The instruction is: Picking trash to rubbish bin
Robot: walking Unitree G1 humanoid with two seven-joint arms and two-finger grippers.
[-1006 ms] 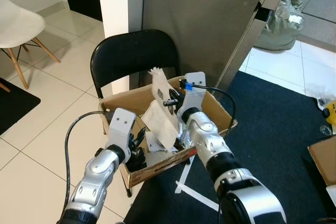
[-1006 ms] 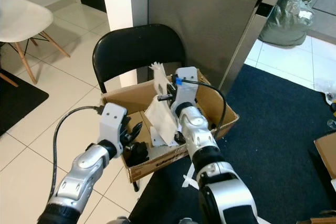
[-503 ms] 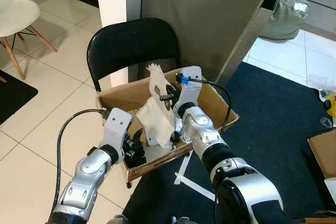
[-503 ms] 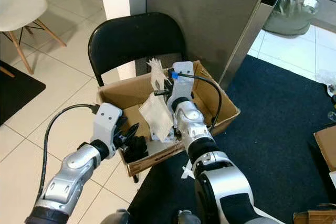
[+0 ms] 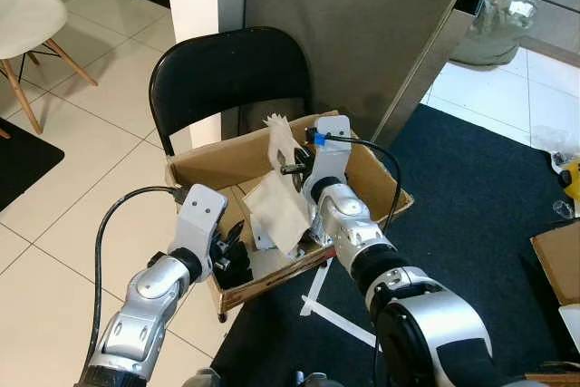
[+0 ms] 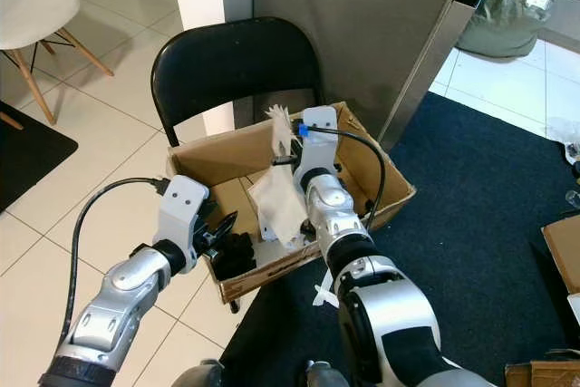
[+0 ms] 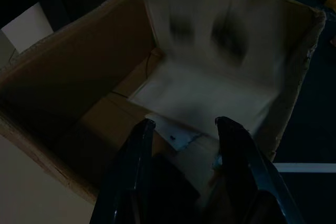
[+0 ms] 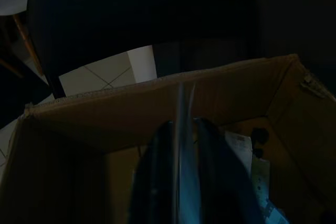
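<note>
Looking down through my left eye, I see a cardboard box [image 5: 376, 189] resting on the seat of a black chair [image 5: 231, 77], with white tiles to my left and a dark carpet [image 5: 480, 224] to my right. My right gripper [image 5: 288, 168] is over the middle of the box, its fingers pinched on a crumpled white paper [image 5: 281, 201] that hangs down inside the box, its upper end sticking up above the fingers. My left gripper [image 5: 228, 246] is at the near left corner of the box, fingers spread apart and holding nothing, tips just inside the rim beside something black. A grey panel stands behind the chair, and a white chair [image 5: 32, 33] is well off to my left.

My right eye gives the same scene: the paper [image 6: 283, 197] dangles from my right gripper [image 6: 283, 160] above the box floor, where flat white scraps [image 6: 272, 246] lie.

From my left wrist, my two black fingers [image 7: 137, 156] stand apart, pointing into the box [image 7: 63, 77]; the paper [image 7: 210, 66] hangs blurred ahead of them, over white scraps on the bottom.

From my right wrist, very dark, my fingers [image 8: 157, 171] are close together with a thin edge of paper [image 8: 184, 150] clamped between them, the far wall of the box [image 8: 131, 103] and the chair back [image 8: 131, 14] beyond.
</note>
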